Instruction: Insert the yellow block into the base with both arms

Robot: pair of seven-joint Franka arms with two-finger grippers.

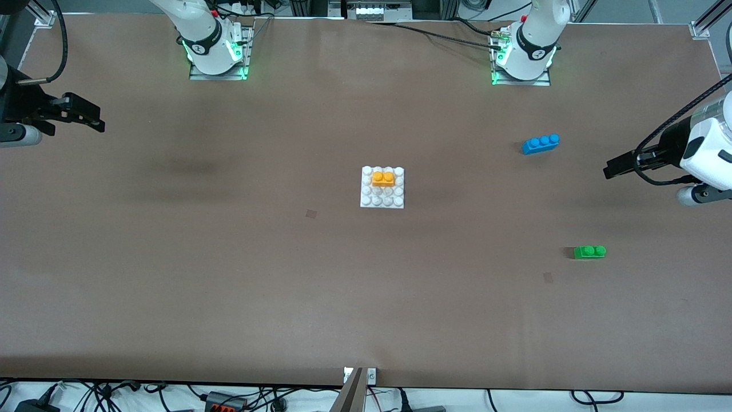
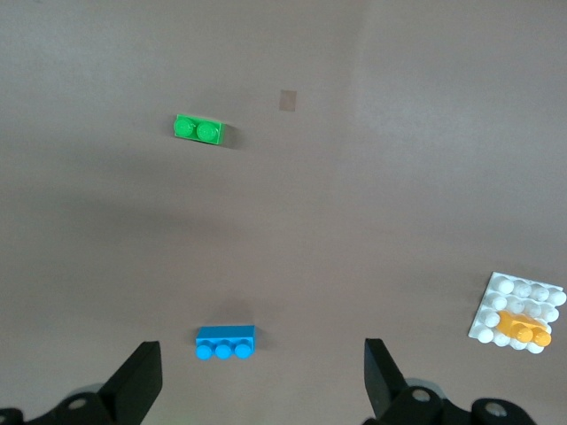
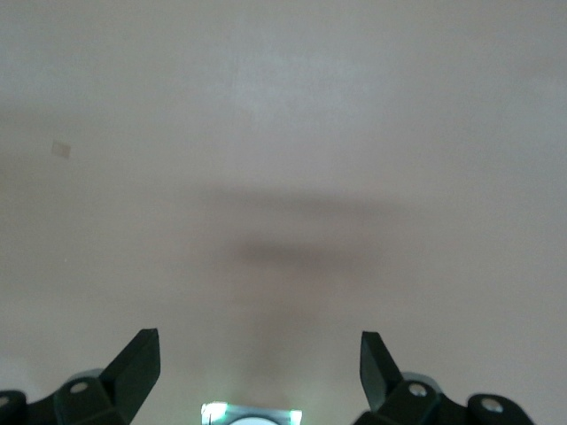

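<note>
The yellow block (image 1: 382, 178) sits on the studs of the white base (image 1: 382, 197) at the middle of the table, in the rows farther from the front camera. Both also show in the left wrist view: the yellow block (image 2: 522, 328) on the base (image 2: 505, 290). My left gripper (image 1: 616, 167) is open and empty, raised over the left arm's end of the table; in its wrist view the left gripper (image 2: 262, 376) is over bare table beside the blue brick. My right gripper (image 1: 91, 118) is open and empty, raised over the right arm's end; its wrist view shows the right gripper (image 3: 260, 359) over bare table.
A blue three-stud brick (image 1: 540, 143) lies toward the left arm's end, near that arm's base. A green two-stud brick (image 1: 589, 252) lies nearer the front camera. Both show in the left wrist view: the blue brick (image 2: 225, 342) and the green brick (image 2: 198, 129).
</note>
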